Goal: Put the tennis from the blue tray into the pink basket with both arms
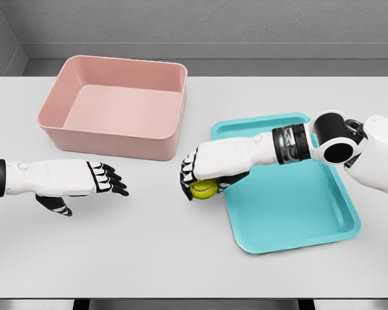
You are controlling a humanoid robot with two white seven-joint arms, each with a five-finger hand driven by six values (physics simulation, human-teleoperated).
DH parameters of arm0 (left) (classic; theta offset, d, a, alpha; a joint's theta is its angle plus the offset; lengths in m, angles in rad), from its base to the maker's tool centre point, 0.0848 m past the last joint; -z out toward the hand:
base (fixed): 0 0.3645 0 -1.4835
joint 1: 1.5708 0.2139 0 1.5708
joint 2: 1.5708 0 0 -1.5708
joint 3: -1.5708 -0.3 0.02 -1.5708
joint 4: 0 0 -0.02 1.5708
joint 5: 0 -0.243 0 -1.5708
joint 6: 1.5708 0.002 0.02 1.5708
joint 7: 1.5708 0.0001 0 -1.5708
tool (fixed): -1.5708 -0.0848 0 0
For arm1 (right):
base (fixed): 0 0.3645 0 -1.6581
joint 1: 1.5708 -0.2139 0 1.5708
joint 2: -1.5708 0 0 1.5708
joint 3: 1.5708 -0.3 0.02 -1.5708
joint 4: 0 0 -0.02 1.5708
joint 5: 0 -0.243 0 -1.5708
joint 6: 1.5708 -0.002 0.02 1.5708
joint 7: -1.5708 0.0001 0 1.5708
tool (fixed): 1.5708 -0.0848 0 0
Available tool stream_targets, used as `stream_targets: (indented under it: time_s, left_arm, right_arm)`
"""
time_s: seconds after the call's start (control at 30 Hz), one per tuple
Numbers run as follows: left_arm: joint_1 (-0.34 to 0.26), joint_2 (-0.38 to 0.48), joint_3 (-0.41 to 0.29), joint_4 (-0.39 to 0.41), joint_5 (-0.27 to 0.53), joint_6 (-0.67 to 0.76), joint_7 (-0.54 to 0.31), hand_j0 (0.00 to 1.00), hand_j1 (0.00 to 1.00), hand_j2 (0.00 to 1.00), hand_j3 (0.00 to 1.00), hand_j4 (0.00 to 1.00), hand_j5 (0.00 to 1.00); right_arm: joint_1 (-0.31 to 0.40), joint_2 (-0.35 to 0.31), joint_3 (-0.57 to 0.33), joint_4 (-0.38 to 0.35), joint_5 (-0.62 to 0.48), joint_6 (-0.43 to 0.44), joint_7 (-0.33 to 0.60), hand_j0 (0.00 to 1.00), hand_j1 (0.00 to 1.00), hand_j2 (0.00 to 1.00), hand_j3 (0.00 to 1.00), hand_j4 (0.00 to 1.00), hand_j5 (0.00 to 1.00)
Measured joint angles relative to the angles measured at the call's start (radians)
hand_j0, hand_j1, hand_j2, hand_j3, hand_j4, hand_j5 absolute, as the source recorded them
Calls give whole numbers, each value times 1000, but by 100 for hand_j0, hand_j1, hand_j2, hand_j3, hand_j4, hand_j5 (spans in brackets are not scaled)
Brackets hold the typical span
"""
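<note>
The right hand [210, 169] reaches in from the right edge of the tabletop [149, 245], its forearm crossing above the blue tray [297, 213], and its fingers [190, 169] are curled down over the tennis ball [204, 189], gripping it from above. The yellow-green ball shows below the palm, just past the left rim of the tray and over the bare table surface, so it is outside the tray; whether it touches the table or is lifted off it cannot be told from this view. The tray lies toward the right side of the tabletop, turned slightly so that its corners point off the table's edges. The left hand [84, 179] comes in from the left edge, held low over the table with its dark fingers [113, 181] stretched out and spread toward the middle, grasping nothing; its thumb hangs below the palm. The two hands face each other across a gap of bare table and are apart. The pink basket [116, 113] stands near the far edge, left of the middle, beyond the left hand and just beside the tray's far left corner.
</note>
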Motion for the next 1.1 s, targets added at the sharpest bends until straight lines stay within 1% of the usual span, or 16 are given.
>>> stream_targets:
  time_s: [0.17,0.3,0.4,0.43,0.57,0.67,0.8,0.83,0.87,0.9,0.93,0.97,1.1]
  left_arm:
    - [0,0,0,0,0,0,0,100,100,100,100,100,100]
    - [0,0,0,0,0,0,0,100,100,100,100,100,100]
    - [2,1,0,0,0,0,0,100,100,100,100,100,100]
    - [14,7,0,1,1,0,0,100,100,100,100,100,100]
    - [25,33,1,4,1,0,0,100,100,100,100,100,100]
    - [25,38,5,4,2,0,0,100,100,100,100,100,100]
    - [38,41,25,1,3,0,0,100,100,100,100,100,100]
    - [57,40,29,0,4,0,0,100,100,100,100,100,100]
    - [84,40,35,0,3,0,0,100,100,100,100,100,100]
    - [137,40,48,1,2,0,0,100,100,100,100,100,100]
    - [192,40,71,0,2,-1,0,100,100,100,100,100,100]
    - [201,41,97,-1,3,-1,0,100,100,100,100,100,100]
    - [204,72,156,-7,10,0,0,100,100,100,100,100,100]
  right_arm:
    - [21,54,12,21,2,0,8,50,50,50,50,50,50]
    - [25,121,25,68,15,0,12,50,50,50,50,50,50]
    - [26,149,29,93,18,0,14,50,50,50,50,50,50]
    - [25,159,33,106,19,0,15,50,50,50,50,50,50]
    - [25,201,50,165,21,1,16,50,50,50,50,50,50]
    - [29,221,66,192,31,0,16,50,50,50,50,50,50]
    - [34,229,75,206,35,0,16,51,51,51,51,51,51]
    - [32,230,76,207,36,0,16,51,51,51,51,51,51]
    - [32,230,77,209,37,0,16,55,55,55,55,55,55]
    - [32,230,78,210,37,0,16,60,60,60,60,60,60]
    - [32,230,79,210,37,0,16,83,83,83,83,83,83]
    - [32,230,79,210,37,8,16,100,100,100,100,100,100]
    - [32,230,80,209,37,33,14,100,100,100,100,100,100]
